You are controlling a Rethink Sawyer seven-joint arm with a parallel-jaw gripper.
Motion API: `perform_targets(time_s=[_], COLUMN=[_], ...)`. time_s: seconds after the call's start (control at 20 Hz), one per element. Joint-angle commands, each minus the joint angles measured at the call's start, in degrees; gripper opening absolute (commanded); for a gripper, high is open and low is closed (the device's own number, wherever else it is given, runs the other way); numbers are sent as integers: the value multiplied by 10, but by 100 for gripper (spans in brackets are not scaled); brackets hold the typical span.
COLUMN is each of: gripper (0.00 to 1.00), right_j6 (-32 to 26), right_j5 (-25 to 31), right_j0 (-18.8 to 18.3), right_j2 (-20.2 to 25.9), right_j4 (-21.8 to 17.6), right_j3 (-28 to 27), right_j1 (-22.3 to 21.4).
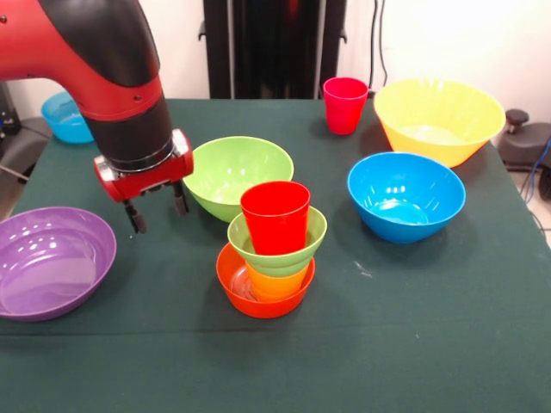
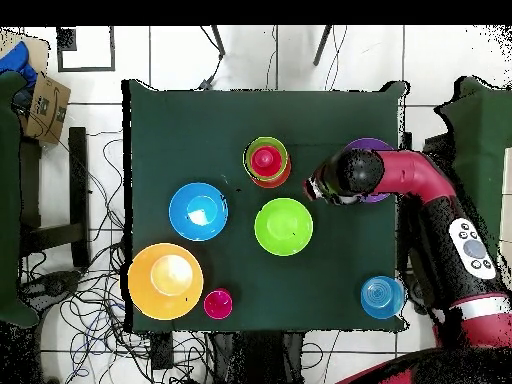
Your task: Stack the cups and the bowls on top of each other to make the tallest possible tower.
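Observation:
The tower (image 1: 274,249) stands at the table's middle front: a small orange bowl (image 1: 250,297) at the bottom, a yellow-orange cup (image 1: 277,284) in it, a small green bowl (image 1: 284,249) on that, and a red cup (image 1: 275,217) on top. In the overhead view the tower (image 2: 267,162) shows with the red cup uppermost. My gripper (image 1: 160,219) hangs open and empty to the left of the tower, between it and the purple bowl (image 1: 47,258). It also shows in the overhead view (image 2: 316,187). A pink-magenta cup (image 1: 344,105) stands alone at the back.
A large green bowl (image 1: 237,172) sits right behind the tower, close to my gripper. A blue bowl (image 1: 405,196) and a large yellow bowl (image 1: 439,119) are on the right. A small blue bowl (image 1: 65,116) sits at the far left corner. My arm covers most of the purple bowl (image 2: 368,146) from overhead.

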Motion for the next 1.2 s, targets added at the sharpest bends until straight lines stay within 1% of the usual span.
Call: perform_targets(time_s=[0.05, 0.15, 0.25, 0.45, 0.65, 0.85, 0.95, 1.2], gripper=[100, 100, 100, 100, 100, 100, 100, 100], right_j6=[-197, -203, -208, -225, -252, -281, -300, -328], right_j5=[122, 136, 133, 112, 126, 128, 120, 69], right_j0=[31, 31, 28, 11, 7, 7, 5, -9], right_j2=[11, 13, 16, 25, 28, 28, 26, 24], right_j4=[9, 6, 2, -5, -6, -12, -18, -24], right_j3=[-65, -66, -64, -62, -88, -124, -139, -143], right_j1=[-40, -48, -52, -41, -27, -1, 17, 51])
